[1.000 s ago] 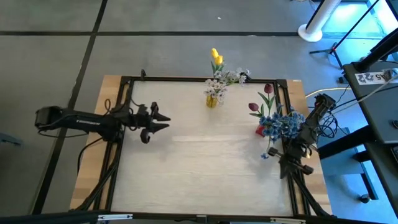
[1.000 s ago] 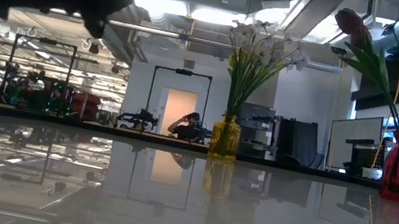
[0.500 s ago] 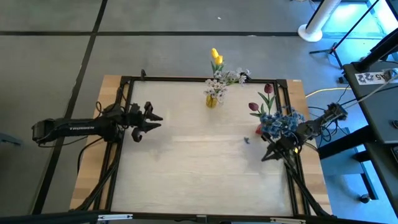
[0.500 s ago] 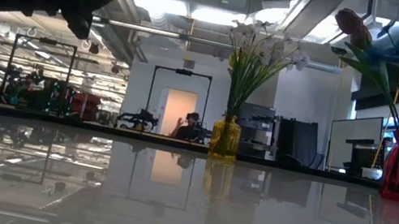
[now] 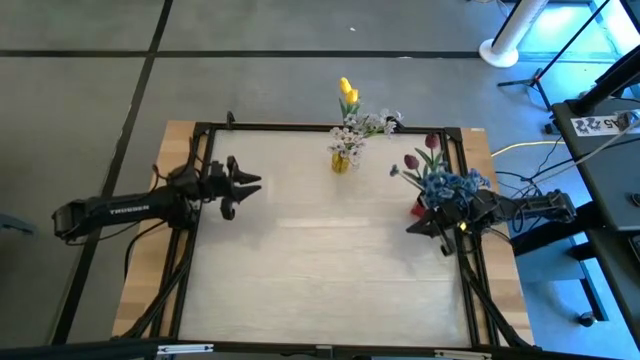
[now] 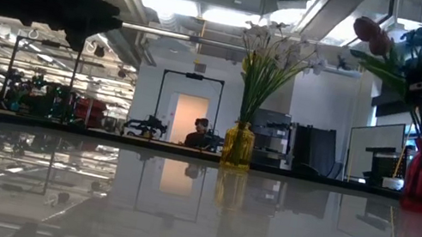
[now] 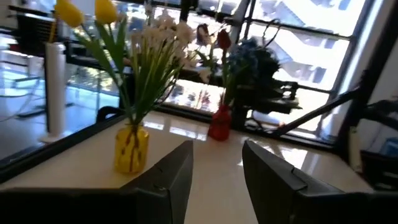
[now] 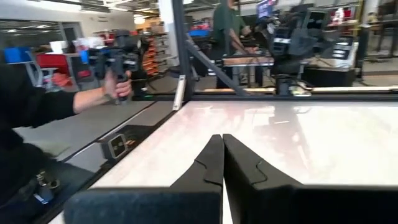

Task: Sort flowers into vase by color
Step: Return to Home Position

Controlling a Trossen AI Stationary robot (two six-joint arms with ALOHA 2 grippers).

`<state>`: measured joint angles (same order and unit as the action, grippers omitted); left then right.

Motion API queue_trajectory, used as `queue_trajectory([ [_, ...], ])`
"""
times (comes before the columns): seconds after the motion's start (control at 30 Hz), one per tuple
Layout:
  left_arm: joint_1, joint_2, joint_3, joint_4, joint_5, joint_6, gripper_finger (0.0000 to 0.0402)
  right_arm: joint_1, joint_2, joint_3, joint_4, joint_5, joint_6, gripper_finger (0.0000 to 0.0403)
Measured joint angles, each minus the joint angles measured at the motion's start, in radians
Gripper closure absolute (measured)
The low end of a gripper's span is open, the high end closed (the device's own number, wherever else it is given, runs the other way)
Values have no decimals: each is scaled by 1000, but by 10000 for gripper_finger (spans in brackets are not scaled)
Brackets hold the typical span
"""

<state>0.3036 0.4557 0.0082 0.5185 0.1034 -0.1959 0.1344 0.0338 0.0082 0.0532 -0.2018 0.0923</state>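
A yellow vase [image 5: 341, 160] at the far middle of the table holds yellow tulips [image 5: 347, 92] and white sprigs [image 5: 350, 134]; it also shows in the left wrist view [image 7: 130, 148]. A red vase [image 5: 420, 208] at the right holds dark red tulip buds [image 5: 431, 142] and blue clusters [image 5: 450, 184]. My left gripper [image 5: 248, 184] is open and empty above the table's left part. My right gripper [image 5: 412, 228] is shut and empty, just on the near side of the red vase, pointing toward the table's left.
A black frame [image 5: 300, 127] runs round the table top. The light table surface [image 5: 320, 260] lies between the two arms. Beyond the table, a person [image 8: 56, 102] holds a device in one hand, and another person [image 8: 227, 31] stands farther off.
My right gripper has swung from the table's near right edge toward the far edge and the left. It has turned from pointing at the near edge to pointing left, and has ended beside the red vase. My left gripper has drawn back a little toward the left and far edges.
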Motion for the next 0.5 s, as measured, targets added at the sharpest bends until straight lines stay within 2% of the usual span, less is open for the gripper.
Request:
queue_trajectory([
  [0.1, -110, 3, 0, -15, -121, 20, 266, 2, 0, 0, 0, 1, 1, 402],
  [0.27, -272, 3, 0, -18, -188, 25, 266, 2, 1, 0, -2, 11, -5, 402],
  [0.4, -387, 3, 0, -17, -281, 42, 266, 2, 2, 0, -16, 85, -25, 402],
  [0.5, -454, 3, 0, -18, -313, 52, 266, 2, 2, 0, -21, 115, -26, 402],
])
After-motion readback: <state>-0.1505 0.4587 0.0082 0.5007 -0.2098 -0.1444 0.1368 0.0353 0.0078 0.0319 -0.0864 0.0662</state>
